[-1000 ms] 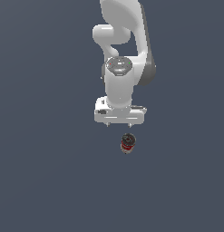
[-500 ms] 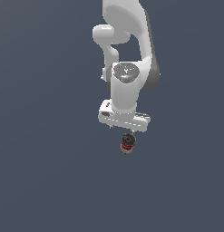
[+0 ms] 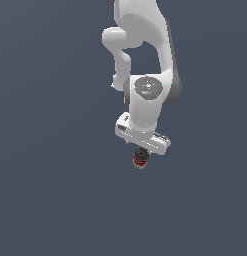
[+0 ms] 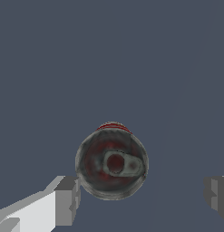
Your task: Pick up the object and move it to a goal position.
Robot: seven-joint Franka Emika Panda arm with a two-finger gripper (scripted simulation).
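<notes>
Gripper [image 4: 141, 199] now lower, soup can [image 4: 112, 161] label still visible beneath.

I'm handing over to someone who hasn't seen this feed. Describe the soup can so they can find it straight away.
Start at the white arm coming down from the top of the exterior view and follow it to the gripper at its lower end. The soup can stands on the grey floor directly under it, between the open fingers. It is the only loose thing: small, round, red label, dark lid with a pull tab.
</notes>
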